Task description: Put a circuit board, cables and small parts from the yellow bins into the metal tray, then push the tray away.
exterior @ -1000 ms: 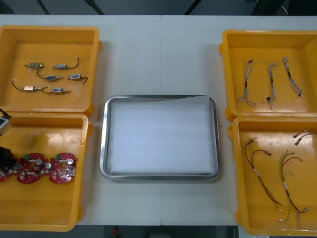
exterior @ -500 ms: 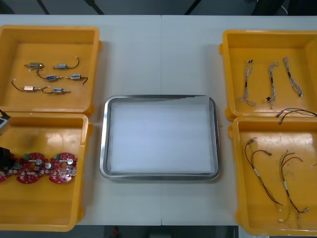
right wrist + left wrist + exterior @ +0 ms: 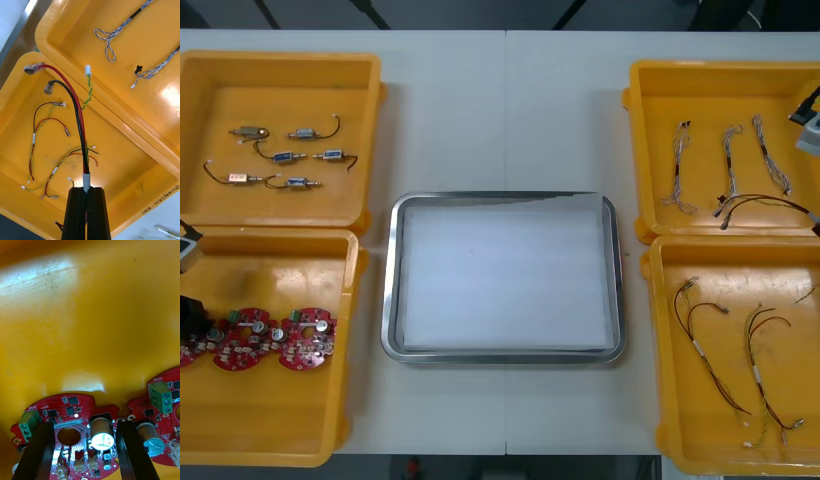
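Your right claw (image 3: 86, 189) is clamped shut on a red and black cable (image 3: 82, 146), pinching it at its white sleeve (image 3: 86, 179). The wires arch out past the fingertips (image 3: 77, 195) and end in three plugs (image 3: 32, 69) hanging free. Under the claw lies the near right bin (image 3: 127, 161), with two loose cables (image 3: 33, 138) on its floor. The ridge (image 3: 123, 119) where it meets the far right bin (image 3: 157, 37) runs just beyond the held wire ends, and from the front you see the cable over the far bin's near edge. Three twisted cables (image 3: 728, 165) lie deeper in that far bin, apart from the held one. The tray (image 3: 388, 300) sits well off to this claw's left, white inside, with a strip of desk (image 3: 510, 120) between its rim and the bin walls.

Your left claw (image 3: 86, 424) is open and low in the near left bin (image 3: 90, 315), fingers (image 3: 45, 450) standing apart over a board (image 3: 71, 410): its centre hole (image 3: 68, 435) and a silver-topped can (image 3: 102, 437) sit between them. A second board (image 3: 161, 397) lies just outside one finger, close against the first. Past the fingertips you have open yellow floor.
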You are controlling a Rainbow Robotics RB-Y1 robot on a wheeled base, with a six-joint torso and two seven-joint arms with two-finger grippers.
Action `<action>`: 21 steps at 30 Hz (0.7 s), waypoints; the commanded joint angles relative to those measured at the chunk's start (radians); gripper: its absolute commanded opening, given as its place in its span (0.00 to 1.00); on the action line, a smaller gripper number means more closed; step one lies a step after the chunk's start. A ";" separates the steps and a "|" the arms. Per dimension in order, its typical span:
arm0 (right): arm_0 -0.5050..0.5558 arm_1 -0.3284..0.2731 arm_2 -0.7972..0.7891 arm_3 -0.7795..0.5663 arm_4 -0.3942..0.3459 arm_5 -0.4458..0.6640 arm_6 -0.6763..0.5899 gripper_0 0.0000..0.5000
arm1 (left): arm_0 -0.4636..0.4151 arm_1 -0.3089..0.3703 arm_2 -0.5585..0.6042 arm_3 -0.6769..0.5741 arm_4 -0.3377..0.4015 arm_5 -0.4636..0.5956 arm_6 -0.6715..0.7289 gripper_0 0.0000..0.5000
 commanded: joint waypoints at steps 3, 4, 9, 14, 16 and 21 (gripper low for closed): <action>-0.092 0.007 0.087 -0.021 0.023 0.007 0.020 0.00 | 0.017 0.039 -0.025 0.003 -0.009 -0.021 -0.100 0.93; -0.097 0.012 0.094 -0.021 0.025 0.007 0.020 0.00 | 0.017 0.039 -0.025 0.003 -0.008 -0.021 -0.100 0.92; -0.099 0.039 0.096 -0.021 0.023 0.007 0.021 0.00 | 0.017 0.040 -0.028 0.003 -0.009 -0.021 -0.106 0.75; -0.100 0.055 0.105 -0.028 0.011 0.007 0.026 0.00 | 0.017 0.040 -0.028 0.003 -0.009 -0.019 -0.106 0.42; -0.100 0.055 0.111 -0.035 0.008 0.007 0.024 0.00 | 0.017 0.040 -0.028 0.003 -0.009 -0.021 -0.106 0.35; -0.099 0.056 0.134 -0.044 0.008 0.007 0.020 0.00 | 0.017 0.040 -0.028 0.003 -0.009 -0.021 -0.106 0.06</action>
